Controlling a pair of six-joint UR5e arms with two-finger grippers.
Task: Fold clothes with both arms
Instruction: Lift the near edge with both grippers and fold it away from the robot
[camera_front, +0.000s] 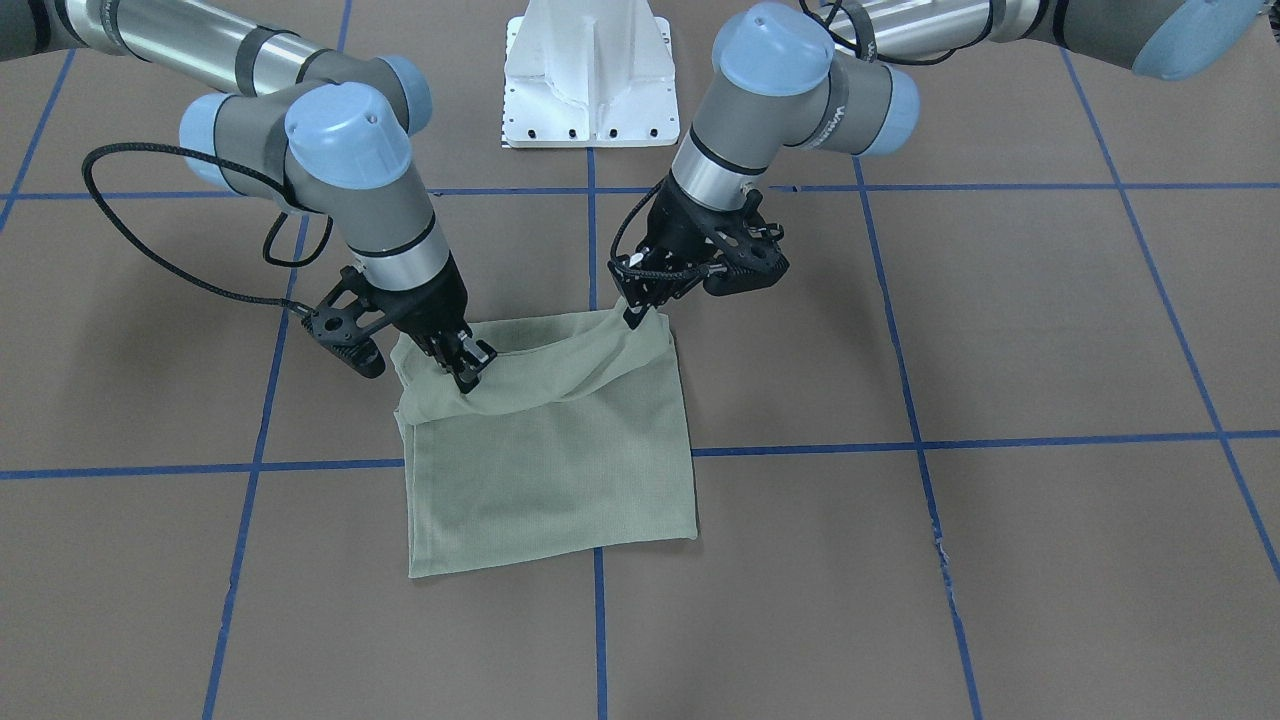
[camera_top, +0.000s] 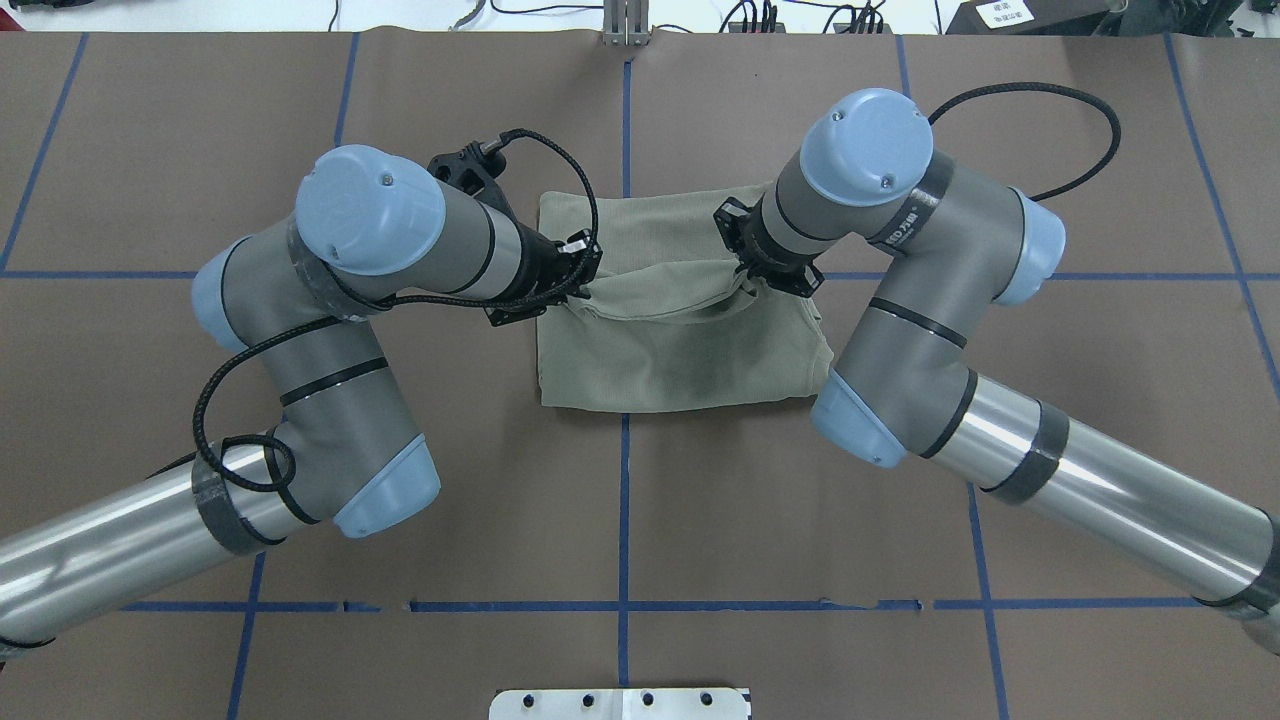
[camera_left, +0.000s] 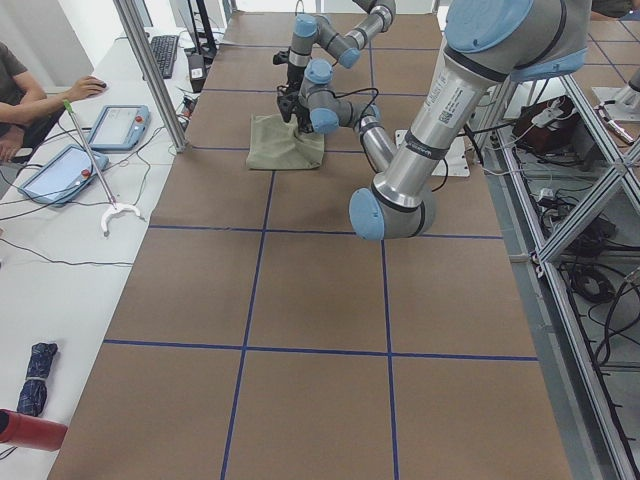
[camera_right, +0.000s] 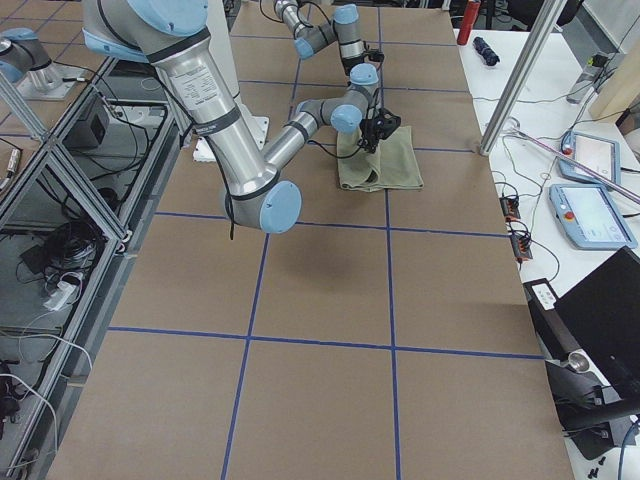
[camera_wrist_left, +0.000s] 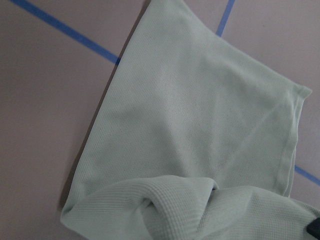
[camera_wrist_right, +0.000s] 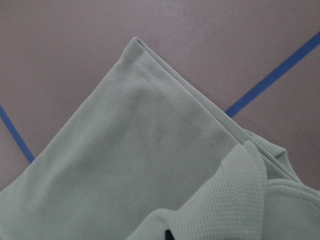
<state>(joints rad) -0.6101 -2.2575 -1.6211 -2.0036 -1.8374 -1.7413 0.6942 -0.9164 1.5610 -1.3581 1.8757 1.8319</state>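
The sage-green shirt (camera_front: 550, 460) lies folded into a rough square on the brown table, and its edge nearest the robot is raised off the surface. My left gripper (camera_front: 634, 316) is shut on one corner of that raised edge. My right gripper (camera_front: 466, 374) is shut on the other corner. From overhead, the shirt (camera_top: 680, 350) sags between the left gripper (camera_top: 583, 287) and the right gripper (camera_top: 746, 275). The left wrist view shows the flat shirt (camera_wrist_left: 200, 125) below a lifted fold. In the right wrist view the shirt (camera_wrist_right: 140, 165) looks the same.
The white metal base (camera_front: 590, 75) stands behind the shirt, between the arms. Blue tape lines (camera_front: 800, 450) cross the brown table. A person (camera_left: 20, 95) sits at a side table with tablets (camera_left: 118, 125) beyond the table's far edge.
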